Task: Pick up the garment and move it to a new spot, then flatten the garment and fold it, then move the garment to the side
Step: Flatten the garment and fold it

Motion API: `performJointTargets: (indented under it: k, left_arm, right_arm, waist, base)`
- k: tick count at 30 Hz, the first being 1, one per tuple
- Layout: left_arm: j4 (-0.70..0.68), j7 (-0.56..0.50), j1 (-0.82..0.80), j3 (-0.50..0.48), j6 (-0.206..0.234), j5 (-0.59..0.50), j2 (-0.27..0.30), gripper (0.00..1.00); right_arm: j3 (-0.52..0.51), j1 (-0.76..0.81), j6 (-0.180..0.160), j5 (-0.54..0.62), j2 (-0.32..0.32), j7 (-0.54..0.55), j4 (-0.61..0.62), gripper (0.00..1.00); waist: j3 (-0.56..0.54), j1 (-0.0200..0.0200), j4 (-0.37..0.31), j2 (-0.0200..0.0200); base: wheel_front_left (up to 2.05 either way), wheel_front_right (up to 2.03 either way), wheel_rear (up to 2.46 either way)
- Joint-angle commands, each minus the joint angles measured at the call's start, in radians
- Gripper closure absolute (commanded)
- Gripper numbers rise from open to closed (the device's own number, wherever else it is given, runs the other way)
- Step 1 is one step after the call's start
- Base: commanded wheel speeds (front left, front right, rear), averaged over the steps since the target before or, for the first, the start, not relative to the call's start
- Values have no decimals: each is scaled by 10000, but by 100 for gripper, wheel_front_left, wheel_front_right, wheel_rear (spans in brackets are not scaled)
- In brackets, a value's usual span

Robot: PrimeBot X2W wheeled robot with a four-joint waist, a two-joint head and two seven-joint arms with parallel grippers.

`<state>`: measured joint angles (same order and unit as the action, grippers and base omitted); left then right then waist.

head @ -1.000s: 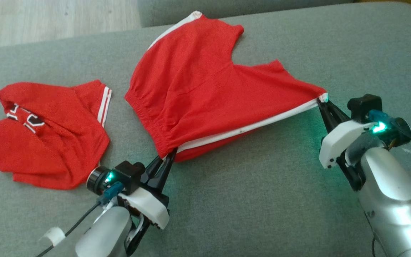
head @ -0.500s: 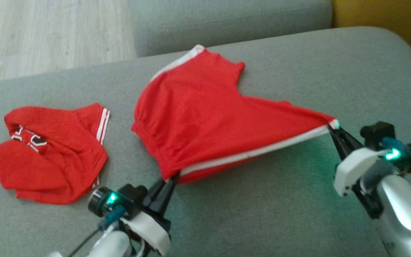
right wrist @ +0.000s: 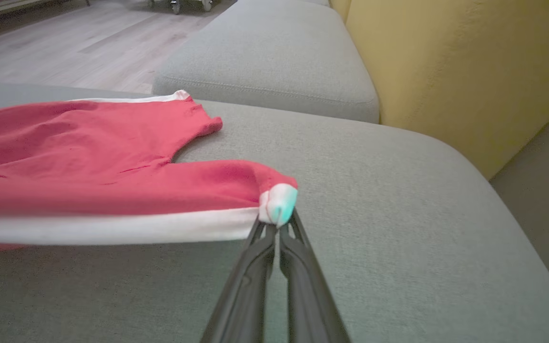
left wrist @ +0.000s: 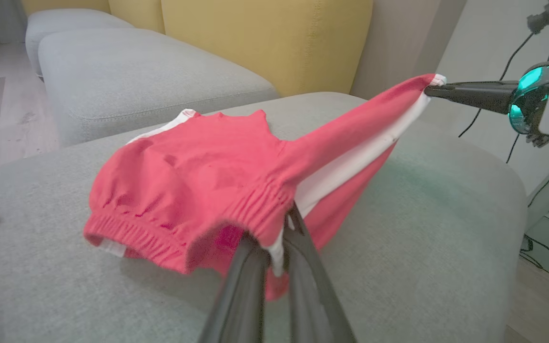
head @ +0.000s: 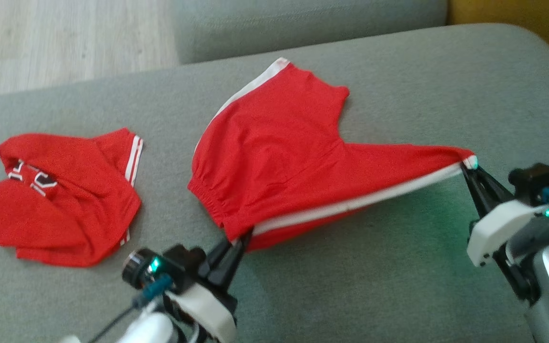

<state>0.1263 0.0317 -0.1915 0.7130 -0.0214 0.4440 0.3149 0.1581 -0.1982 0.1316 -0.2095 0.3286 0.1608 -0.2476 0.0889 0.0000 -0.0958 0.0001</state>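
Garment [head: 279, 157], red shorts, stretched over grey cushion [head: 374, 286]; I see left gripper [head: 242, 237] clamped on waistband corner; right gripper [head: 468, 166] pinching the leg hem.

Red shorts [head: 279, 143] with a gathered elastic waistband and a white stripe down each outer side seam. They lie partly spread on a grey seat cushion [head: 374, 286], with the waistband toward the robot's left. One leg rests flat on the cushion and points away from the robot, its white stripe along its left edge. The other leg is stretched taut to the right and raised clear of the cushion, its white stripe forming a straight near edge. The left gripper [head: 241, 238] pinches the near waistband corner. The right gripper [head: 467, 166] pinches the white hem corner of the stretched leg.
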Motion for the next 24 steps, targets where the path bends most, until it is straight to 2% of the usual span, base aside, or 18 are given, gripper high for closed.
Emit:
performJointTargets:
  k: [1,6,11,16,19,24]
  left_arm:
    - [-315,-22,-668,-494,87,78,274,100]
    - [-173,-327,-1382,-768,41,255,291,100]
    - [187,-566,-2174,-1021,-150,581,169,100]
    - [688,-822,-3010,-1050,-416,836,-76,100]
    - [1152,-942,-3692,-890,-625,871,-296,100]
    - [1842,-823,-4522,-718,-771,803,-630,100]
  right_arm:
    - [78,-469,-9,78,140,8,365,100]
    - [351,-1403,-9,322,22,92,167,100]
    - [746,-2871,-9,447,-42,95,-671,100]
    - [1136,-4483,-9,526,-72,61,-1923,100]
    - [1446,-5773,-9,612,-79,-79,-3092,100]
    - [1882,-7148,-9,779,-61,-426,-4544,100]
  waist:
    - [203,0,161,-1]
    - [777,0,628,-1]
    - [1315,0,1111,-1]
    - [1870,0,1642,-1]
    - [2355,0,2038,-1]
    - [2885,0,2486,-1]
  base:
    - [0,0,0]
    - [0,0,0]
    - [0,0,0]
    - [0,0,0]
    - [0,0,0]
    - [0,0,0]
